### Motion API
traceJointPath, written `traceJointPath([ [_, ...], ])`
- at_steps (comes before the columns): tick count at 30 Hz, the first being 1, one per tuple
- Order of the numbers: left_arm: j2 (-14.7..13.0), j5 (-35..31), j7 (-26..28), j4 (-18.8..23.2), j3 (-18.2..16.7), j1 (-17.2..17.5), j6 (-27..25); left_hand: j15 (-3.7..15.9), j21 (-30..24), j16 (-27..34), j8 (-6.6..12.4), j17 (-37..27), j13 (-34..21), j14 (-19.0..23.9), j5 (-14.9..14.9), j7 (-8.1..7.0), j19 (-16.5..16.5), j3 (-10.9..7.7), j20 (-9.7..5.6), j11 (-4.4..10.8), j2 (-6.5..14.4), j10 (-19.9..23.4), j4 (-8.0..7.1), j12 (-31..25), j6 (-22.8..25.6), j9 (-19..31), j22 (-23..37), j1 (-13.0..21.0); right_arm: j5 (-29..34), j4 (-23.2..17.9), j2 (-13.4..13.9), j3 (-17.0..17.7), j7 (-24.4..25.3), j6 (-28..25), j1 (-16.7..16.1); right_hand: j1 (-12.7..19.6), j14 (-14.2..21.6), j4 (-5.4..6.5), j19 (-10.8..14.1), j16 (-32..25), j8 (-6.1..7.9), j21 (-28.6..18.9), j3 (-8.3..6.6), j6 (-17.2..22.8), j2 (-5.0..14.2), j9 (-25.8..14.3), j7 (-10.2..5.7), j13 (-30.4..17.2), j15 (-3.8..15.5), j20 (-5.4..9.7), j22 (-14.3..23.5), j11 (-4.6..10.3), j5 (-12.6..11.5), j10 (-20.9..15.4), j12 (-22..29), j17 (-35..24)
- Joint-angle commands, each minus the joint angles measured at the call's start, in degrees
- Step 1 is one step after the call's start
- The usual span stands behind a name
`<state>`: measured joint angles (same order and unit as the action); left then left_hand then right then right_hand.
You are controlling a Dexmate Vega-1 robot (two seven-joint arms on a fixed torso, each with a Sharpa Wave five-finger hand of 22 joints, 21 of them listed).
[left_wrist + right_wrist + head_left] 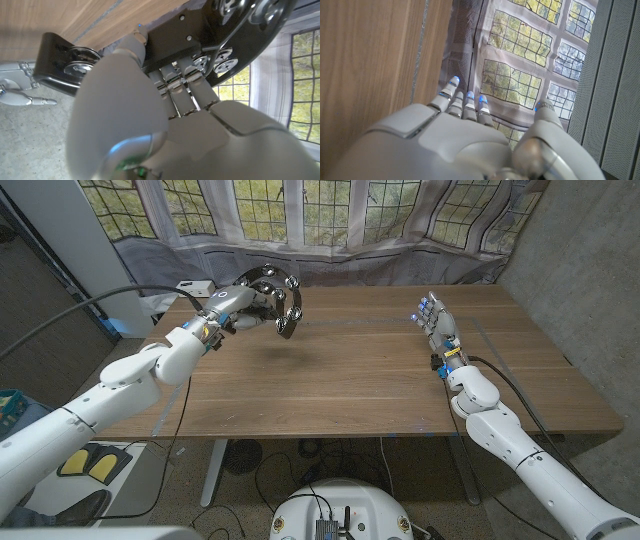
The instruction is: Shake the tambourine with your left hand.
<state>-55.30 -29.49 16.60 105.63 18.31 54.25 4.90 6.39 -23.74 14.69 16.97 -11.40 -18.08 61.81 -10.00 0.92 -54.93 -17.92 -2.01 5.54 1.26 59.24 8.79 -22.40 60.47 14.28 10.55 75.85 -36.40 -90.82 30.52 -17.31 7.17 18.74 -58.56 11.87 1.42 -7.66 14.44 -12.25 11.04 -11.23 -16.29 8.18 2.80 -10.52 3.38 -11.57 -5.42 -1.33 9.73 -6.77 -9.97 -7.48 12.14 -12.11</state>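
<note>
From the head camera, the left robot hand (243, 308) holds the tambourine (281, 298) clear of the wooden surface (350, 370), over its far left part, with the frame's shadow falling on the wood below. The frame is black with bright metal jingles, and it stands tilted, its open face turned partly toward the camera. The right robot hand (434, 320) is held in the air above the surface's right side, fingers spread and holding nothing, well apart from the instrument.

In the left wrist view, the fingers (175, 90) wrap over the black frame, with jingles (79, 60) showing on either side of the grip. The hold looks narrow (only a short stretch of rim is under the fingers), so a hard shake could let the frame twist or slide out and drop to the wood.

In the right wrist view, the right robot hand (470, 135) has its fingertips (455, 81) apart, with the window (530, 55) beyond. My other worry is a downward swing striking the surface, since the instrument hangs not far above it.
</note>
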Motion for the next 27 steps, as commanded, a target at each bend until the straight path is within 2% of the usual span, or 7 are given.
traceJointPath([
  [1, 7.49, -0.21, 1.28, -3.77, 6.55, -6.90, -1.66, 4.15, -0.24, 0.22, 0.29, -0.36, -9.24, 4.49, -0.48, 0.36, 0.27, -0.07, -0.03, 0.22, 5.70, 0.05, -0.25, -0.28, 0.18, 0.11, 0.22, 1.10, -1.02, 1.01, 0.63, 0.83, -1.02, 0.37, 0.23, 0.40, 0.15, -0.11, 0.28, 0.03, 0.16, -0.02, 0.20, 0.27, 0.33, -0.22, 0.43, -0.22, 0.31, 0.17, 0.23, -0.11, -0.11, -0.37, -0.15, -0.19],
  [8, 9.39, 0.63, 1.91, -5.84, 8.64, -9.06, -1.00, 4.04, -0.28, 0.09, 0.42, -0.51, -9.66, 4.23, -0.52, 0.49, 0.41, -0.11, -0.02, 0.34, 5.80, -0.05, -0.28, -0.21, 0.20, 0.25, 0.22, 0.98, -1.73, 1.72, 0.98, 0.78, -1.47, -1.04, 1.05, 0.42, 0.16, -0.11, 0.30, 0.03, 0.17, -0.03, 0.23, 0.32, 0.34, -0.22, 0.45, -0.22, 0.26, 0.19, 0.23, -0.07, -0.11, -0.41, -0.14, -0.19],
  [12, 9.59, 0.79, -0.75, -5.47, 9.67, -10.37, -3.39, 3.96, -0.14, -0.06, 0.39, -0.57, -9.85, 3.88, -0.54, 0.32, 0.89, -0.13, 0.06, 0.39, 5.83, -0.11, -0.27, -0.17, -0.01, 0.31, 0.22, 0.95, -2.09, 2.56, 0.63, 0.72, -1.72, -1.14, 1.73, 0.43, 0.22, -0.11, 0.33, 0.01, 0.17, -0.04, 0.24, 0.33, 0.35, -0.22, 0.47, -0.22, 0.27, 0.19, 0.23, -0.12, -0.12, -0.43, -0.14, -0.19],
  [19, 10.27, 0.63, -3.88, -6.83, 12.24, -13.42, -4.35, 3.89, 0.03, -0.21, 0.40, -0.71, -10.19, 3.42, -0.55, 0.37, 1.54, -0.11, 0.07, 0.31, 5.97, -0.34, -0.32, -0.05, -0.19, 0.41, 0.22, 0.84, -2.00, 3.23, 0.59, 0.79, -2.14, -0.57, 2.26, 0.47, 0.28, -0.12, 0.38, 0.00, 0.18, -0.05, 0.26, 0.38, 0.36, -0.22, 0.48, -0.22, 0.28, 0.22, 0.23, -0.07, -0.12, -0.52, -0.12, -0.18],
  [24, 11.79, 1.74, -3.02, -9.06, 13.40, -14.87, -2.52, 3.87, -0.01, -0.18, 0.45, -0.74, -10.37, 3.50, -0.56, 0.33, 1.56, -0.11, 0.09, 0.28, 5.97, -0.34, -0.30, -0.03, -0.25, 0.49, 0.23, 0.82, -1.98, 3.16, 0.48, 1.30, -2.00, 0.67, 1.76, 0.50, 0.41, -0.12, 0.53, -0.04, 0.19, -0.10, 0.27, 0.43, 0.39, -0.22, 0.51, -0.22, 0.40, 0.28, 0.23, -0.02, -0.13, -0.49, -0.14, -0.18],
  [27, 13.24, 3.63, -1.41, -11.33, 13.71, -15.55, 0.39, 3.80, -0.05, -0.15, 0.47, -0.80, -10.50, 3.53, -0.57, 0.35, 1.56, -0.10, 0.10, 0.13, 5.97, -0.29, -0.28, -0.04, -0.21, 0.48, 0.23, 0.80, -2.11, 2.81, 0.71, 1.66, -1.90, 0.91, 1.27, 0.54, 0.41, -0.13, 0.72, -0.04, 0.19, -0.17, 0.27, 0.44, 0.43, -0.22, 0.51, -0.22, 0.40, 0.37, 0.23, -0.04, -0.13, -0.40, -0.18, -0.17],
])
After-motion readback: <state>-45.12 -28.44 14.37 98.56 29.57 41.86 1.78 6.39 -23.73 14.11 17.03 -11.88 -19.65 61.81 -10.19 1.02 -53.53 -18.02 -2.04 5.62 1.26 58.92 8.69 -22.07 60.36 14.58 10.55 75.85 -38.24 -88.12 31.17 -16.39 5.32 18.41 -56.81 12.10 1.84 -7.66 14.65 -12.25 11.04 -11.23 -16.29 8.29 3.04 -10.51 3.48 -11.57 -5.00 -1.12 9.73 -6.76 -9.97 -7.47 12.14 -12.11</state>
